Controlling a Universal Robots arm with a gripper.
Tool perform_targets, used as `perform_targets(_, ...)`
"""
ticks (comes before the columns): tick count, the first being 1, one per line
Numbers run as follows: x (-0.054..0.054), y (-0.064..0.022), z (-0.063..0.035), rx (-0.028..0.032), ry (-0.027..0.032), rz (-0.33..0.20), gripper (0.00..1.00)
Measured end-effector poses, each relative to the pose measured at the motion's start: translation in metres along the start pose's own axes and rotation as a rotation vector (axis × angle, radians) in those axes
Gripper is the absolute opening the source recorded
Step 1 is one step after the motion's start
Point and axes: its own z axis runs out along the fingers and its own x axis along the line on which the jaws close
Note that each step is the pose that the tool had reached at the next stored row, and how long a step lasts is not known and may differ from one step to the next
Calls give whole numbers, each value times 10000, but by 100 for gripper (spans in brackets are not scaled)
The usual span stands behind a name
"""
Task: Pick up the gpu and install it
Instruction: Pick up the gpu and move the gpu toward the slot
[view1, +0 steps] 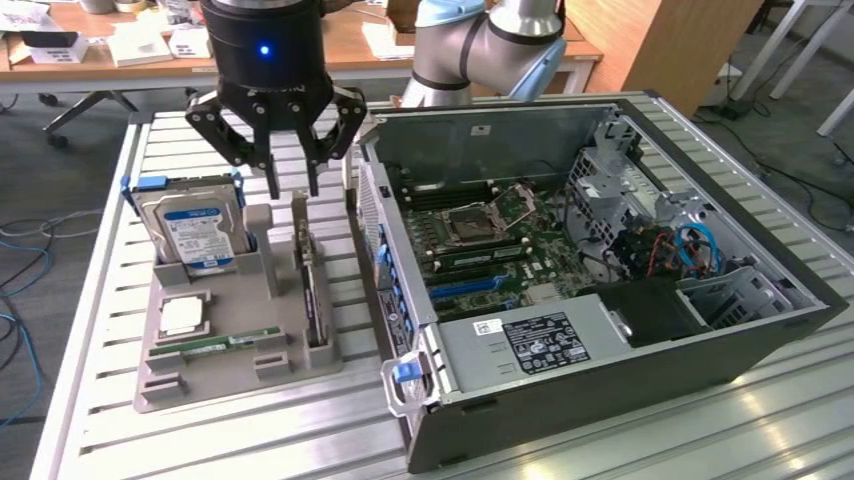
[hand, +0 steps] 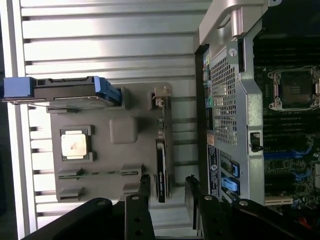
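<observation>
The gpu (view1: 310, 292) is a thin black card standing on edge in a slot of the grey holder tray (view1: 235, 382), its silvery bracket (view1: 300, 214) at the far end. My gripper (view1: 294, 190) hangs open just above the bracket end, holding nothing. In the wrist view the gpu (hand: 161, 167) shows edge-on, and its near end lies between the two fingers (hand: 144, 189) of my gripper (hand: 167, 189), with a gap on each side. The open computer case (view1: 601, 300) lies at the exterior view's right of the tray, its motherboard (view1: 497, 240) exposed.
The tray also carries a hard drive (view1: 195, 236) with blue rails standing upright, a square processor (view1: 183, 316) and a green memory stick (view1: 214, 346). The case's back wall (hand: 227, 100) stands close beside the gpu slot. Everything rests on a slatted metal table (view1: 107, 300).
</observation>
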Motion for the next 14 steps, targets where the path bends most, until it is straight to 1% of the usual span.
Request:
perform_targets(6,2,-4,96,1,1,0,42)
perform_targets(14,3,-5,112,1,1,0,42)
